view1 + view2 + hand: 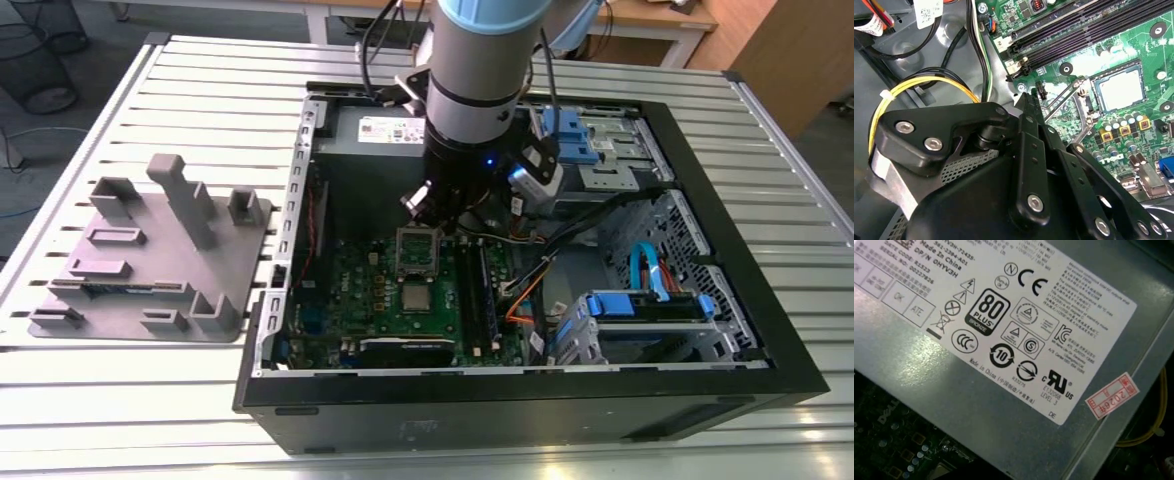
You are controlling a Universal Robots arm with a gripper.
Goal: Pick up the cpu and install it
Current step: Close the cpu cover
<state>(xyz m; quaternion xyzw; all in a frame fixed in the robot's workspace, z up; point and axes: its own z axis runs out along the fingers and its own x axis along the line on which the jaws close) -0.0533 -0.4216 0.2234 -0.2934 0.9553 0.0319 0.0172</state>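
My pincer (451, 215) hangs inside the open computer case (534, 405), low over the green motherboard (374, 290) and just in front of the power supply (374, 130). It is closed; its black links crowd the second wrist view, and I see nothing held there.

The cpu (418, 296) is not in my grasp. It lies flat in its socket on the motherboard, silvery top up, and in the second wrist view the cpu (1119, 89) sits square inside the socket's dark border. The hinged metal frame (416, 243) stands raised, between my pincer and the chip. The cpu is near me but apart, past that frame.

On the exterior view's right of the socket run the long memory slots (475, 290), and beyond them loose cables (527, 290) and a blue drive cage (647, 305). Just beside the socket in the second wrist view stand 3 yellow-topped parts (1124, 131). A yellow cable (929, 85) loops close behind my links. The power supply's labelled face (1004, 330) is close in the first wrist view. Above the chip itself the space is open.

On the exterior view's left, outside the case, 1 grey tray (147, 260) with upright posts rests on the slatted table (160, 400).
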